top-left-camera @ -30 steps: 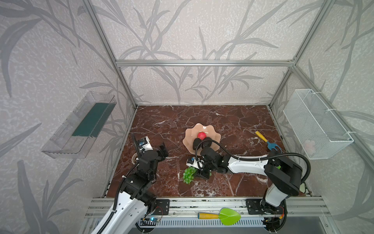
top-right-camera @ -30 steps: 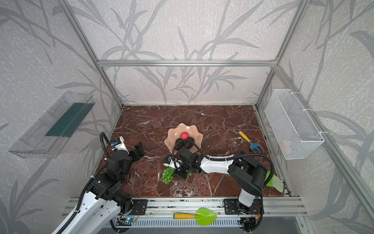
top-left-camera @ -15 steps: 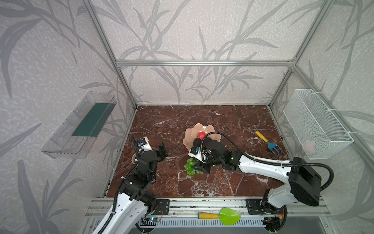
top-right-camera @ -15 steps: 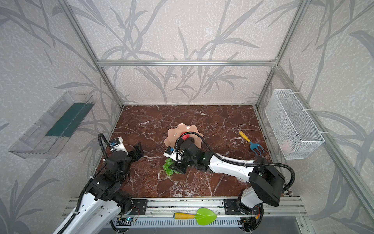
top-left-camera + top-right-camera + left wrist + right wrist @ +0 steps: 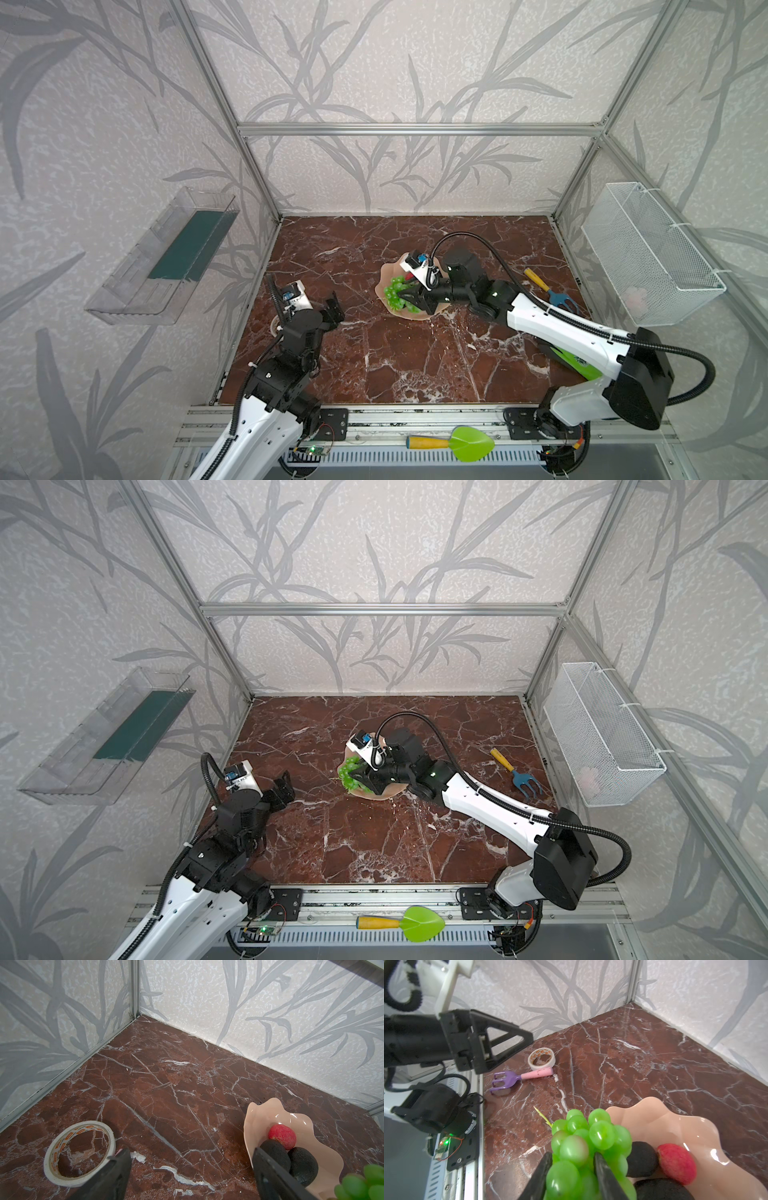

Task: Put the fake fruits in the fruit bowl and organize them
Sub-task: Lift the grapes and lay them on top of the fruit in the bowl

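Note:
My right gripper (image 5: 573, 1159) is shut on the bunch of green grapes (image 5: 591, 1138). It holds them over the near-left rim of the peach-pink fruit bowl (image 5: 654, 1118). Both top views show the grapes (image 5: 394, 291) (image 5: 347, 771) at that edge of the bowl (image 5: 388, 272). Inside the bowl lie a red strawberry (image 5: 282, 1133) and two dark avocados (image 5: 274, 1152) (image 5: 303, 1164). Over bare marble to the left of the bowl, my left gripper (image 5: 191, 1167) (image 5: 332, 309) stands open and empty.
A tape roll (image 5: 80, 1151) and a purple rake with a pink handle (image 5: 519, 1078) lie near the left wall. A blue rake (image 5: 548, 291) lies right of the bowl. A green trowel (image 5: 457, 442) rests on the front rail. A wire basket (image 5: 648, 253) and a clear bin (image 5: 166, 257) hang on the side walls.
My right gripper has lifted the grapes from the marble in front of the bowl and carried them back to the bowl's rim. The left arm has stayed where it was.

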Controlling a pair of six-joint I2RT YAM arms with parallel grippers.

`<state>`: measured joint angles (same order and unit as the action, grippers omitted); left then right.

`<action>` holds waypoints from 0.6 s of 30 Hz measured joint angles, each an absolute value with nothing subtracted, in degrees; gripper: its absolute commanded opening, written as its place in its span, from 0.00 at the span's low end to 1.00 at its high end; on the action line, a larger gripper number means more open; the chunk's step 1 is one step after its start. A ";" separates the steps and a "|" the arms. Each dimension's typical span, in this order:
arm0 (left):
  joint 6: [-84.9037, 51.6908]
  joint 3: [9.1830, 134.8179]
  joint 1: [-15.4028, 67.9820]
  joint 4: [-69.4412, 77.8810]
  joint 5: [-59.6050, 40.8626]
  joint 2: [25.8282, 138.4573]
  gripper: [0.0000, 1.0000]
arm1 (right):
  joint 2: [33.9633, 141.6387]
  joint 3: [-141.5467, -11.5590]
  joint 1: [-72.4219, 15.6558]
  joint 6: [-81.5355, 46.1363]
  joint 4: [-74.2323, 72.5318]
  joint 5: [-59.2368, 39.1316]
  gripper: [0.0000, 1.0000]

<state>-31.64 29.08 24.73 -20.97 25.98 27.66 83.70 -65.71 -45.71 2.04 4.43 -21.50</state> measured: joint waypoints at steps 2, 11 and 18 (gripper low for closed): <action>-31.64 29.08 24.73 -20.97 26.02 27.66 0.92 | 85.65 -66.76 -44.36 1.56 3.88 -21.76 0.34; -31.59 29.08 24.69 -20.95 26.17 27.66 0.92 | 97.34 -67.33 -37.30 -2.76 -2.37 -26.52 0.34; -31.48 29.08 24.69 -20.93 26.83 27.66 0.92 | 103.61 -67.33 -33.47 -5.93 -6.87 -28.47 0.41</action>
